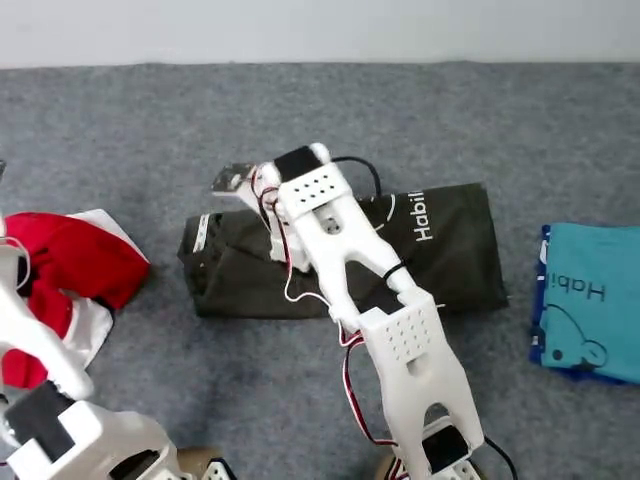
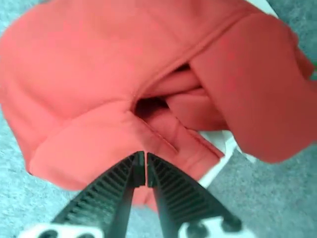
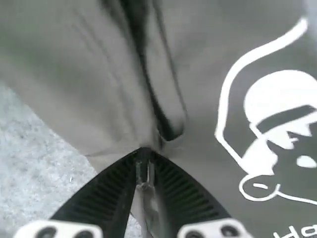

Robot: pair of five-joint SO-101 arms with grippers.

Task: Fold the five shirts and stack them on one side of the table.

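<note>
Right gripper clamped on fold of dark shirt, which lies mid-table, folded into wide rectangle. Left gripper jaws together, tips at crumpled red shirt on left side of table. Teal shirt folded at right side, apart from dark one

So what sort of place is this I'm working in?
Likely a robotics test bench, not a home: grey carpeted table, bare pale wall behind, and white right arm over a dark olive shirt, with a red shirt and teal shirt alongside.
</note>
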